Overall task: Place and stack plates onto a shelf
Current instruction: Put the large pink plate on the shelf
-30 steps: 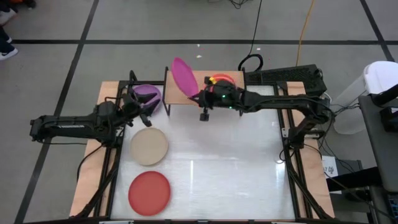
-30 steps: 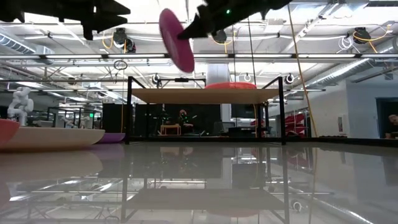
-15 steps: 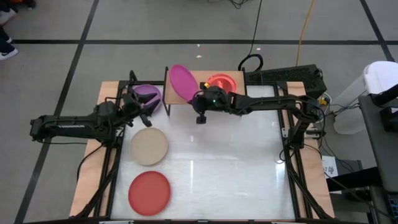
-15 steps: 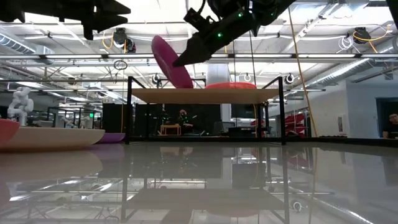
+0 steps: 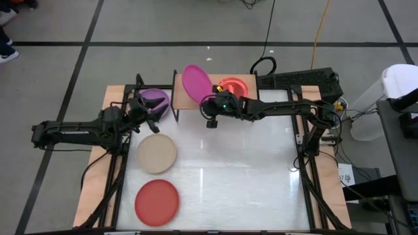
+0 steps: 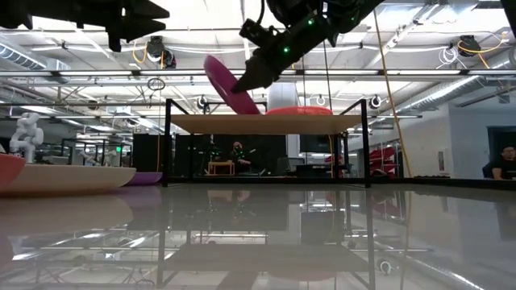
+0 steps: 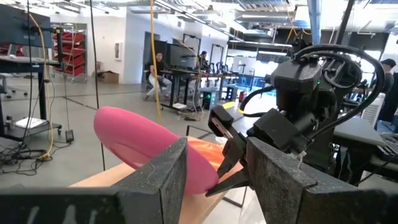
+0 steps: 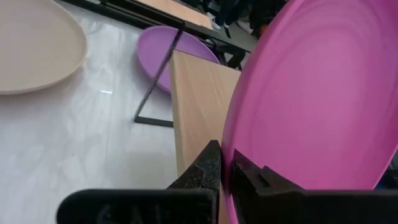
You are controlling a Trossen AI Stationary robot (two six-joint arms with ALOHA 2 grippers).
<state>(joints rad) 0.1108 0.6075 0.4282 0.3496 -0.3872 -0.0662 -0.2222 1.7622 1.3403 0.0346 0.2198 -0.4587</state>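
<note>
The magenta plate (image 5: 195, 83) slants over the left half of the light-wood shelf (image 5: 186, 104), its lower edge close to the board in the low view (image 6: 230, 84). My right gripper (image 5: 208, 102) is shut on it. A small stack of translucent orange and pink plates (image 5: 232, 85) lies flat on the shelf's right half. The purple plate (image 5: 155, 99) rests on the table just left of the shelf. The beige plate (image 5: 157, 153) and the red plate (image 5: 157, 201) lie flat on the tabletop. My left gripper (image 5: 155, 111) hovers open beside the purple plate. My right gripper pinches the magenta plate's rim (image 8: 231, 146) between its two fingers, one finger (image 8: 205, 168) on each face. It comes from the table's right, slanting down. The plate is tilted, its high edge toward the left (image 6: 211, 64); whether its low edge touches the shelf cannot be told.
The shelf stands on thin black legs (image 6: 167, 145) at the far side of the white table. A black frame (image 5: 307, 150) runs along the table's sides. Bare tabletop lies in the middle and on the right. People sit in the room behind.
My right gripper has moved down toward the shelf, still shut on the magenta plate. The plate has tipped from nearly upright to a flatter slant and now sits lower over the shelf's left half.
</note>
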